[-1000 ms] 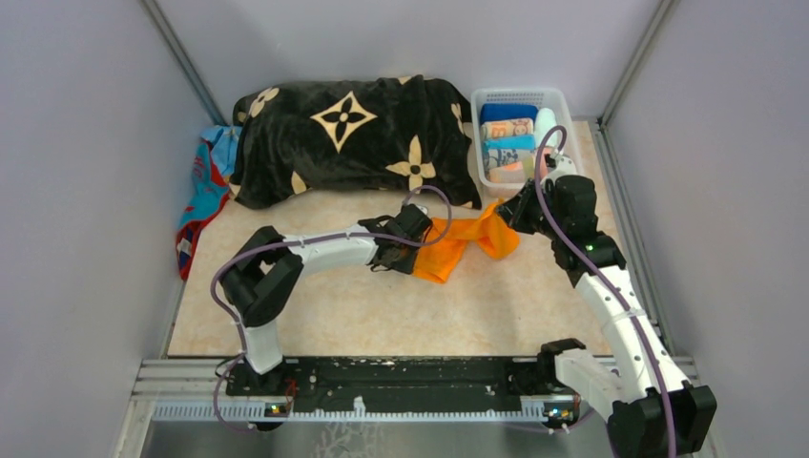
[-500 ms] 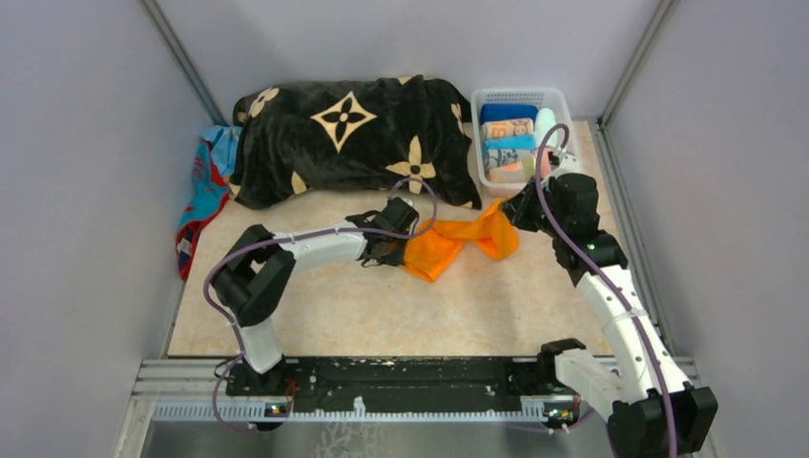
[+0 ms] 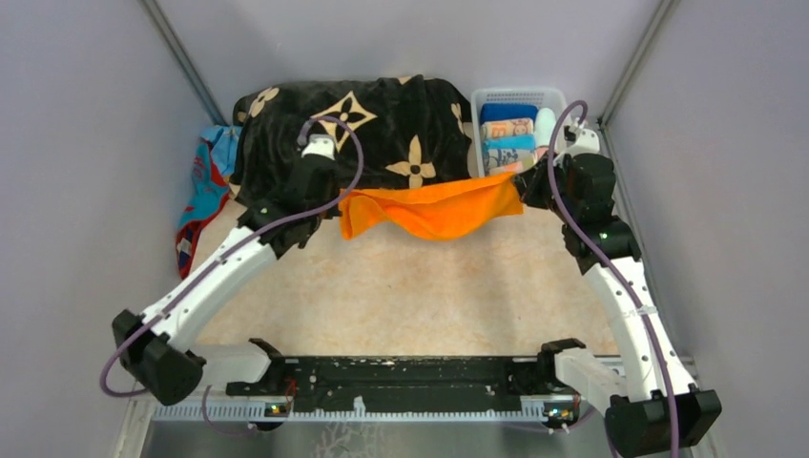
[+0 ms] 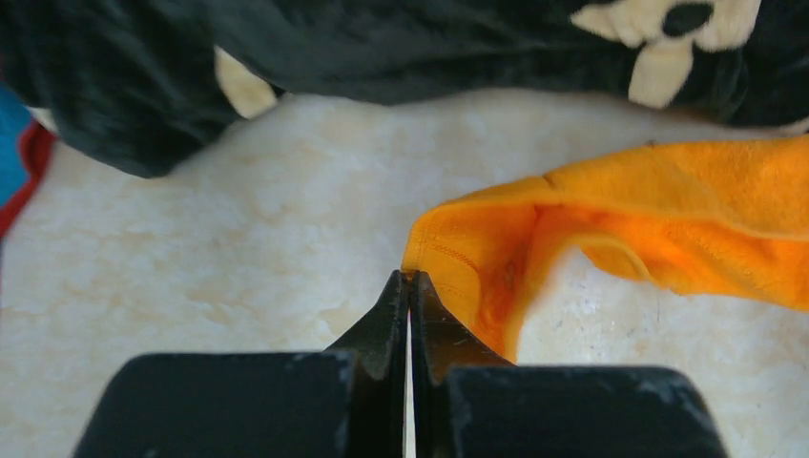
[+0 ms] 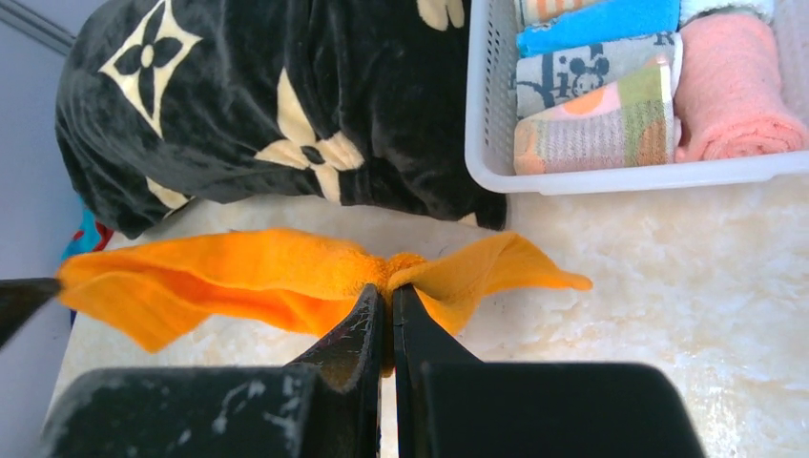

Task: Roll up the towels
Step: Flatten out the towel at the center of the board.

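Orange towel (image 3: 429, 212) was held off the table (image 3: 401, 296), stretched crosswise between both arms, sagging slightly in the middle, just in front of the black blanket (image 3: 353, 134). Its left corner was pinched in the left gripper (image 4: 410, 281), jaws closed tight on the cloth with no visible gap. The right end was clamped by the right gripper (image 5: 386, 291), jaws likewise pressed together on a bunched fold, with a loose flap sticking out past the grip toward the basket (image 3: 520, 93). Rolled towels (image 5: 735, 95) were seen packed side by side in that basket at the far right corner, pink, blue and patterned ones among them. A red-and-turquoise towel (image 3: 200, 196) was left unrolled against the left wall, partly tucked under the blanket edge.
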Action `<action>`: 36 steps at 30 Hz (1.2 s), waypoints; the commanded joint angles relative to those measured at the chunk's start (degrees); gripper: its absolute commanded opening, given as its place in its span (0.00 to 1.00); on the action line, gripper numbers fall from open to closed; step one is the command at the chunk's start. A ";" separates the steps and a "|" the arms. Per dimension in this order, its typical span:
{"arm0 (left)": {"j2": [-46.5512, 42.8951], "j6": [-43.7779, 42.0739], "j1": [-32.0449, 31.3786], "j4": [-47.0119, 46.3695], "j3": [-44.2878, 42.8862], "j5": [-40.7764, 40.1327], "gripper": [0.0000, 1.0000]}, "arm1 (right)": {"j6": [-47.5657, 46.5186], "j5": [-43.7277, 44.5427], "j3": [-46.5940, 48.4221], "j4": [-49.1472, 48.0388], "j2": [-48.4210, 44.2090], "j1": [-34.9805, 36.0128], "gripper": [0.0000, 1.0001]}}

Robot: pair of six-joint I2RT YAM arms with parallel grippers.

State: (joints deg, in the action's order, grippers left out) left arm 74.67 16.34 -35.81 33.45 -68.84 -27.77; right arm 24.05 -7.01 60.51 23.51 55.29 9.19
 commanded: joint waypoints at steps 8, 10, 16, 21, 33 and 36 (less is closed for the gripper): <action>-21.54 -2.93 0.91 3.11 6.38 -2.17 0.00 | -0.06 -1.69 1.31 4.48 -9.29 -0.40 0.00; -25.45 -1.59 0.92 5.88 7.29 -0.02 0.00 | -0.06 -3.49 1.56 7.75 -11.77 -0.40 0.00; -35.08 0.79 0.90 15.45 7.04 8.28 0.00 | 0.59 -9.06 2.04 19.71 -16.04 -0.40 0.00; -33.98 4.01 0.92 18.24 8.52 11.78 0.00 | 3.63 -10.72 -4.53 21.34 -15.48 -0.40 0.00; -5.90 5.36 4.94 -9.21 15.48 -3.54 0.00 | 10.14 0.71 -12.13 -5.52 12.10 -3.31 0.02; 2.61 4.13 7.99 -12.09 10.87 -3.52 0.00 | 10.94 0.89 -9.35 -11.10 18.98 -5.37 0.00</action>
State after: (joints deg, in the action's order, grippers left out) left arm 69.87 22.00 -31.07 31.86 -52.99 -27.99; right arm 32.71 -8.58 46.24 25.23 68.82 6.42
